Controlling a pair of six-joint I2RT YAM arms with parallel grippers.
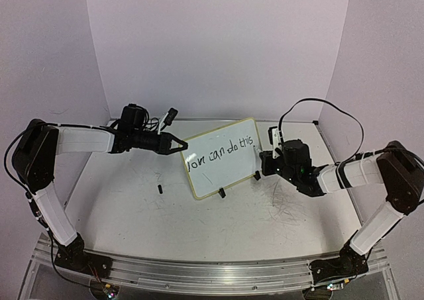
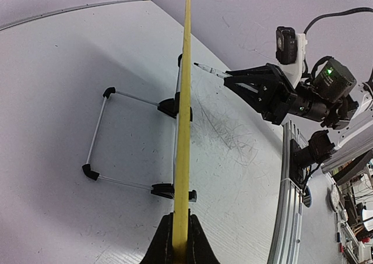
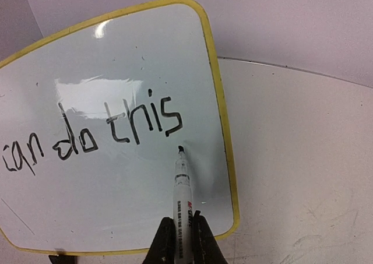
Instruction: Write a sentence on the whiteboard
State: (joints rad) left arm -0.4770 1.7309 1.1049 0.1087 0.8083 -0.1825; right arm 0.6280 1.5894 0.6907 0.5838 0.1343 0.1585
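We see the whiteboard (image 1: pixel 222 159) standing tilted on its two black feet near the middle of the counter (image 1: pixel 132 217). It is white with a pale yellow rim and rounded corners. The sentence (image 3: pixel 116 127), in thin black letters, reads "You can do this". Our left gripper (image 2: pixel 180 243) pinches the board's left edge. Our right gripper (image 3: pixel 182 243) is clamped on a marker (image 3: pixel 182 185), its tip just below the final "s".

Your whiteboard (image 1: pixel 222 161) sits mid table (image 1: pixel 132 214), L gripper (image 1: pixel 181 143) on its left edge, R gripper (image 1: pixel 260 159) w/ marker (image 3: pixel 182 185) by its right.
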